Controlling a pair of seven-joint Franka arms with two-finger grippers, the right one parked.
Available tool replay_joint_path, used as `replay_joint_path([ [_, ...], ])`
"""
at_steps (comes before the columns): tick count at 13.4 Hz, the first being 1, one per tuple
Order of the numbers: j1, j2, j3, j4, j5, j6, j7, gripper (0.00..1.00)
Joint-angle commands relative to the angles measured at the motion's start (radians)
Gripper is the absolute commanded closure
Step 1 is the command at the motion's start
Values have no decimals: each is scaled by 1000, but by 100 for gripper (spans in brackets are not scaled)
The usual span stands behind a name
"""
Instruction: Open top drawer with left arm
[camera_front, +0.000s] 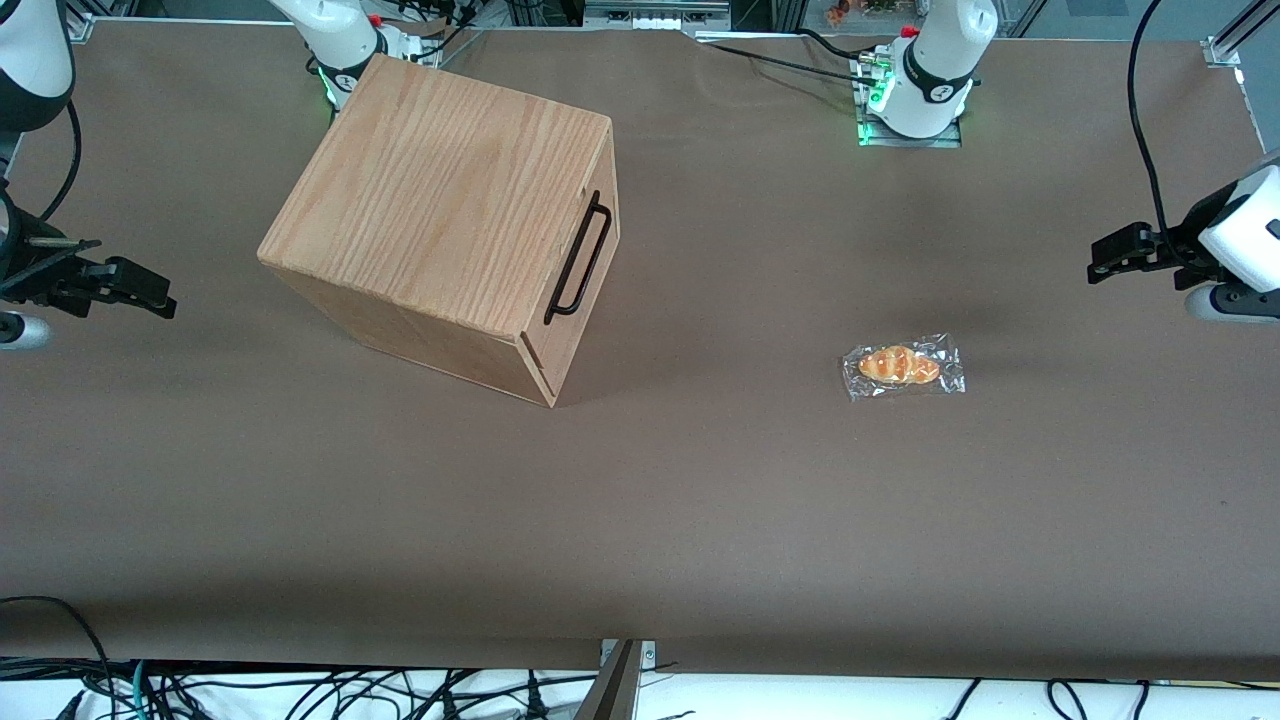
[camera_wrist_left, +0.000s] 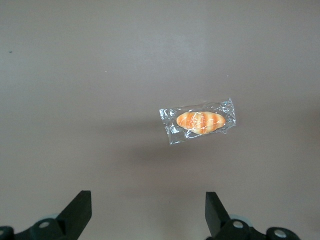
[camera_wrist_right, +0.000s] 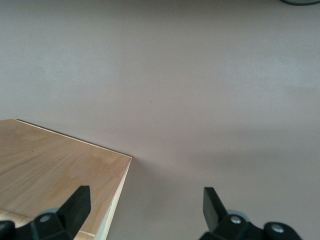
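Across the wide brown worktop (camera_front: 700, 500) the biggest thing is the oak-grain wooden box (camera_front: 440, 205), sitting skewed toward the parked arm's end. Its front face is turned toward the working arm's end and a little toward the front camera. On that face the top drawer (camera_front: 598, 215) looks fully shut, its panel flush with the box as far as I can judge from this steep angle. Its long thin black metal bar handle (camera_front: 579, 259) runs along the panel slantwise: the upper end is farther from the front camera, the lower end nearer.

Out at the working arm's end hangs the white left arm (camera_front: 1240, 240), its small black gripper (camera_front: 1112, 255) held above the worktop and pointing almost straight down. The wrist view shows the gripper (camera_wrist_left: 148, 210) with its two black fingers (camera_wrist_left: 77, 210) spread wide apart and nothing between them.

That gap is what matters: the handle lies well apart from the gripper, sideways toward the parked arm's end. The gripper will likely need to travel that way and turn to straddle the slanted bar.

Smallest, a golden bread roll in a clear plastic wrapper (camera_front: 903, 366) lies on the worktop between them, nearer the front camera than the direct line.
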Motion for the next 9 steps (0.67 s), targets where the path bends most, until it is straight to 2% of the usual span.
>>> replay_joint_path([
  [1,-10,-15,18,-24,28,7,-1,0],
  [9,-10,-12,28,-51,28,9,-1,0],
])
